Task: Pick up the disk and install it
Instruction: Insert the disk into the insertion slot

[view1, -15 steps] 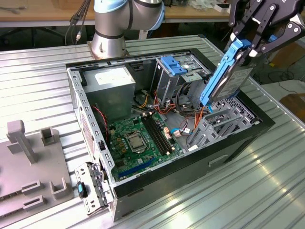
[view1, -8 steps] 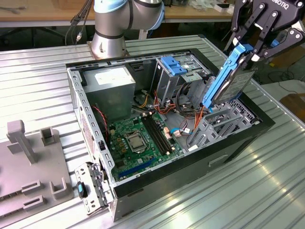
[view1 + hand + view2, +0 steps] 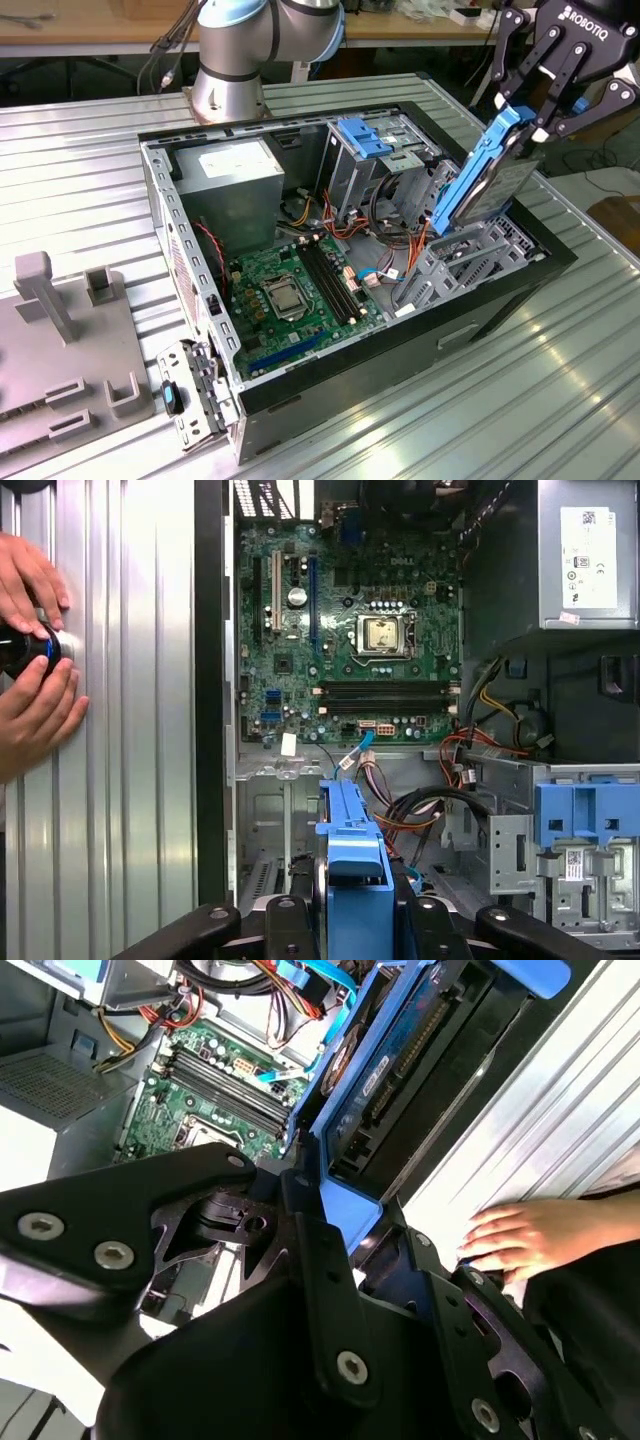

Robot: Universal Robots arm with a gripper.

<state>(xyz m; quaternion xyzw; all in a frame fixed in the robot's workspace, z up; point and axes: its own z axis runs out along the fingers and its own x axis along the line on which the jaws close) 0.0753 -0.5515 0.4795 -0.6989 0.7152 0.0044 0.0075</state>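
1. Ribbed bench [image 3: 80, 150], open PC case [image 3: 400, 355] on it.
2. Orange cables [image 3: 412, 250] beside the drive bay [image 3: 470, 255]: snag risk.
3. Claw [image 3: 545, 118] closed on the disk [image 3: 490, 175], held tilted over the bay at the exterior view's right; a skewed entry could jam it.
4. Hand [image 3: 520, 1240] on the bench nearby: pinch risk.

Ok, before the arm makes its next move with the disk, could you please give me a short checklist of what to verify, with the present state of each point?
1. Grip on the disk: ok, the gripper is shut on its blue frame.
2. Disk over the open case: ok, it is tilted, with its lower end near the grey bay.
3. Disk seated in the bay: not ok, not yet in.
4. Orange cables clear of the bay: cannot tell, they lie close beside it.
5. People clear: not ok, a hand rests on the table beside the case.
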